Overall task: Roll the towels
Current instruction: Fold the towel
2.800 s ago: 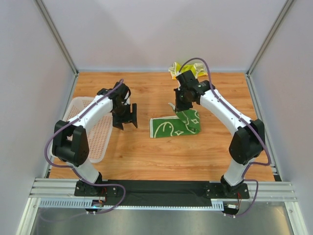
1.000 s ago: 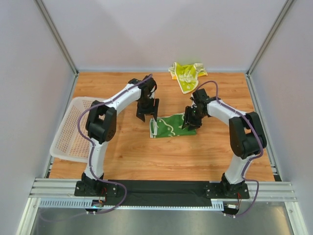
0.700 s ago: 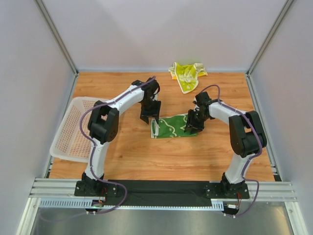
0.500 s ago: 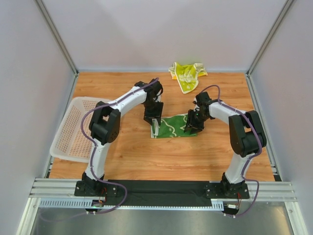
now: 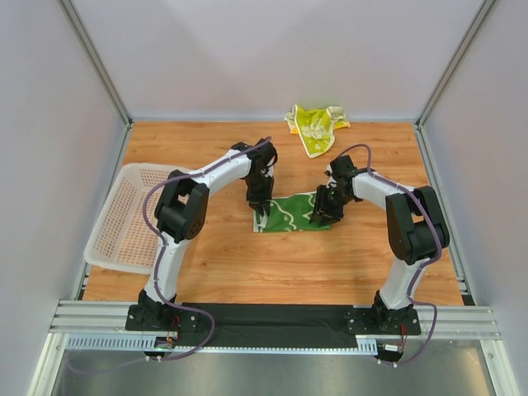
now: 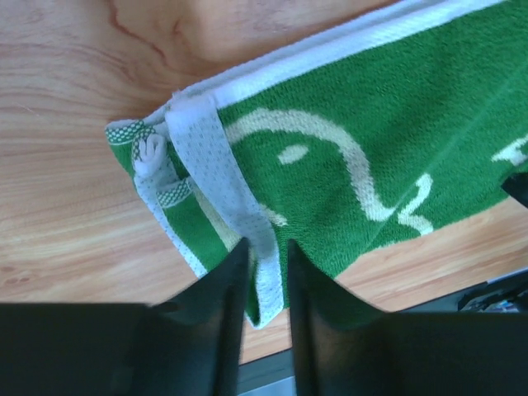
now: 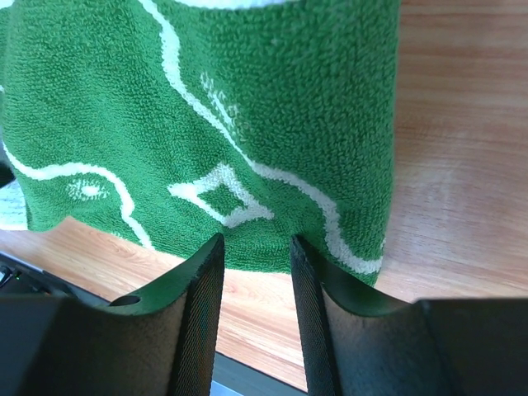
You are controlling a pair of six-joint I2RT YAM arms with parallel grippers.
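The dark green towel (image 5: 293, 212) with white pattern lies folded flat on the wooden table, mid-table. In the left wrist view my left gripper (image 6: 266, 247) stands at the left end of the green towel (image 6: 371, 124), its jaws drawn narrow around the white mesh hem (image 6: 214, 157). From above, that left gripper (image 5: 262, 208) points down onto the towel's left edge. My right gripper (image 5: 320, 213) stands at the towel's right end. In its wrist view the right gripper (image 7: 256, 243) is part open over the near edge of the towel (image 7: 206, 99), some of the cloth between its fingertips. The yellow and lime towel (image 5: 315, 124) lies crumpled at the back.
A white perforated basket (image 5: 132, 214) sits at the table's left edge, tilted slightly over it. Grey walls close off the left, right and back. The arm bases and a metal rail run along the near edge.
My left gripper has shifted right onto the green towel's left end and its jaws have narrowed around the hem. The right gripper has come down and opened partway.
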